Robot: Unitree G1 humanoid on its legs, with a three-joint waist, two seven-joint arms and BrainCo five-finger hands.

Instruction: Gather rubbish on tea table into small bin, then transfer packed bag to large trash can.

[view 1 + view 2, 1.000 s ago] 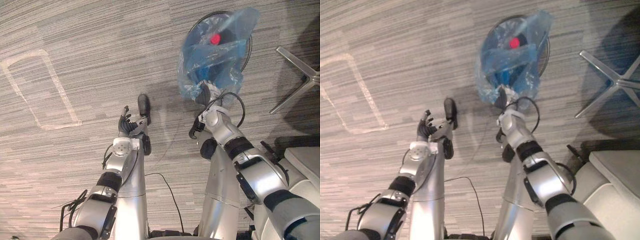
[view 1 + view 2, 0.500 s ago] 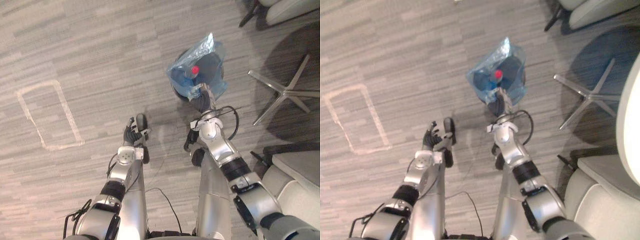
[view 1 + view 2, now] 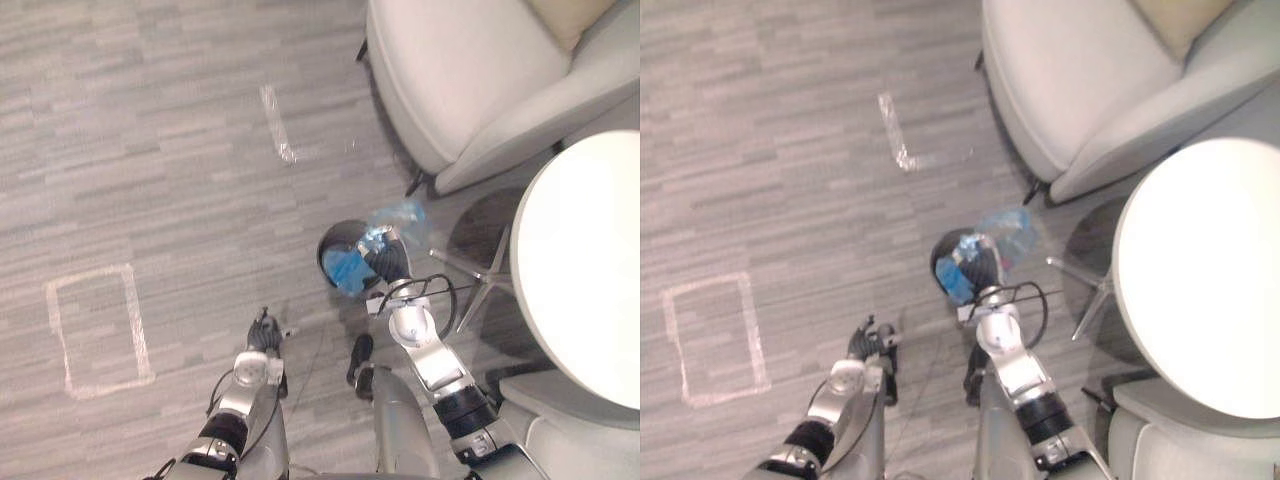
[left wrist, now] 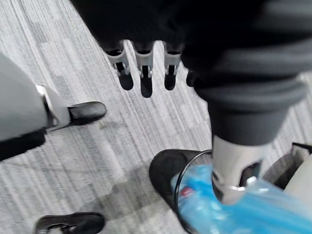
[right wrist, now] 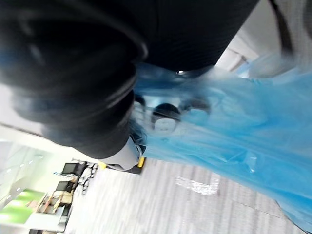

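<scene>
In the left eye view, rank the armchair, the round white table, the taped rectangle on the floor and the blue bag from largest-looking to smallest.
1. armchair
2. round white table: close behind it, and the picture's edge cuts both off, so this order is unsure
3. taped rectangle
4. blue bag

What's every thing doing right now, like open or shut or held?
Blue bag: bunched, gripped from above, at the bin's mouth.
Right hand: shut on the blue bag.
Left hand: open, holding nothing.
Small bin: upright on the floor.
</scene>
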